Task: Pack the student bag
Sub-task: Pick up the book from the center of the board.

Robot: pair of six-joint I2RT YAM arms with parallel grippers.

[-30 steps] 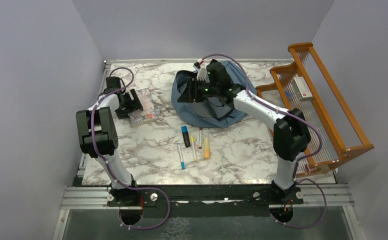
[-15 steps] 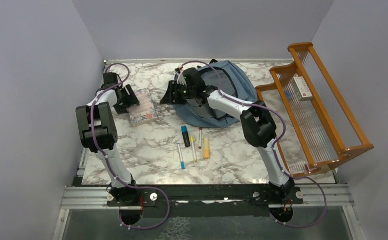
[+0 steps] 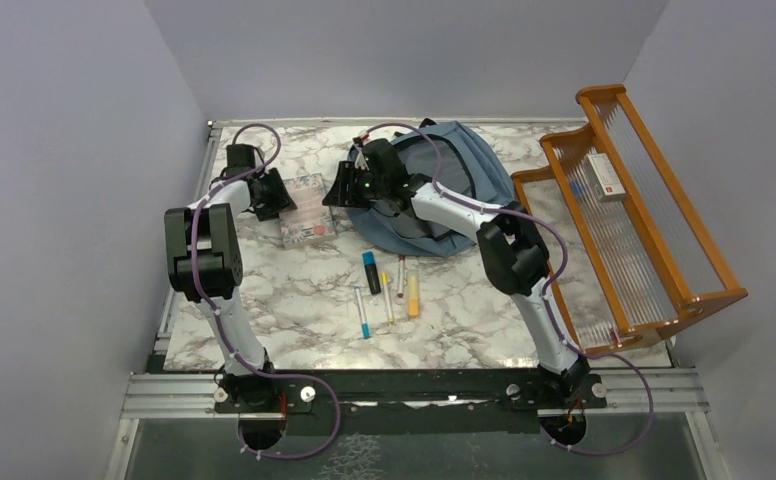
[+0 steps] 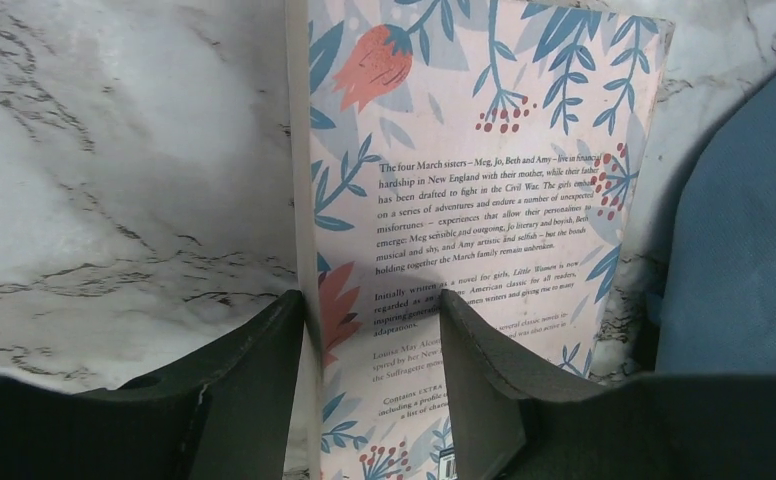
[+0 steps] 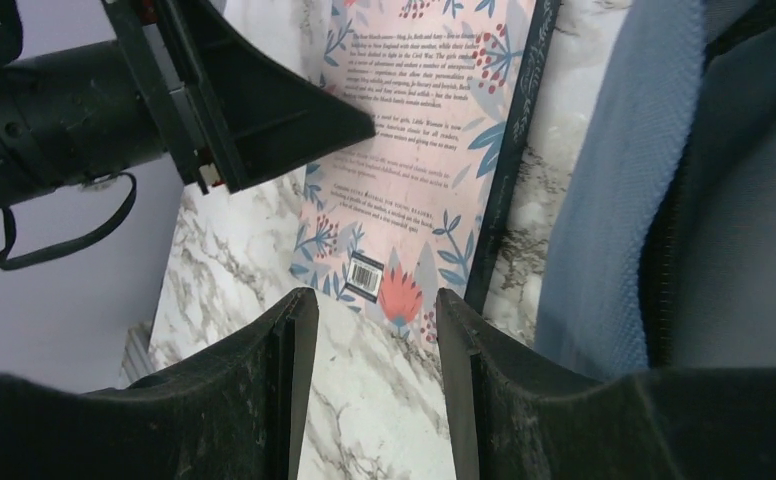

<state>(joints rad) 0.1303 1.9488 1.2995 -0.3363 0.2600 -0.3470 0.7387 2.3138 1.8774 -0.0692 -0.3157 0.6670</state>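
The student bag [image 3: 459, 165], dusty blue with black zip lines, lies at the back middle of the marble table. A floral pink book [image 3: 309, 208] lies just left of it, back cover up. My left gripper [image 3: 276, 192] is closing on the book's page edge. In the left wrist view one finger [image 4: 254, 380] presses the cream pages and the other [image 4: 484, 390] rests on the book's cover [image 4: 484, 150]. My right gripper [image 3: 339, 187] hangs open between book and bag. Between its fingertips [image 5: 304, 310] the book's lower edge and marble show, with the book's barcode corner [image 5: 364, 275] ahead and the bag's blue fabric [image 5: 724, 200] to the right.
Several pens and highlighters [image 3: 389, 285] lie loose in front of the bag. An orange wooden rack [image 3: 664, 200] runs along the table's right edge, holding a small white box [image 3: 604, 177]. Grey walls close in the left, right and back.
The left gripper's jaws have narrowed onto the book, and the book has slid right toward the bag and turned. The right gripper swung from above the bag to its left edge.
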